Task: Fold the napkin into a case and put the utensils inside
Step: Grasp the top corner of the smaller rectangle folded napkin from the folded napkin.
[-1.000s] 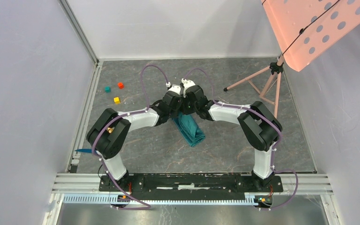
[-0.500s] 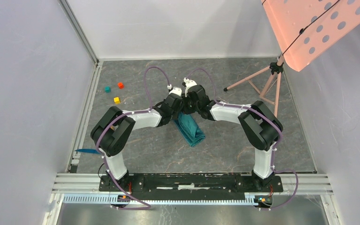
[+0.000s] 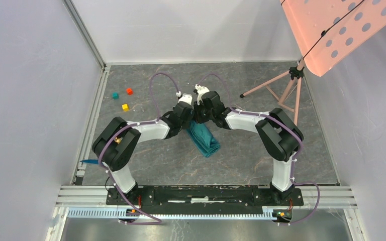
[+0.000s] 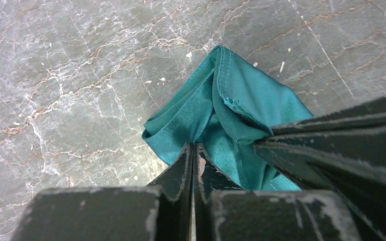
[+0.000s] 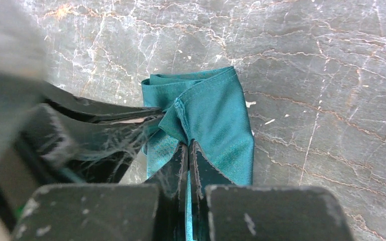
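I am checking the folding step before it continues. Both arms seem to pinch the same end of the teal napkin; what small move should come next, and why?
Probably draw the left fingers and right fingers slightly apart. Both pairs are shut on the same bunched end of the napkin, nearly touching, so spreading should flatten it for folding.
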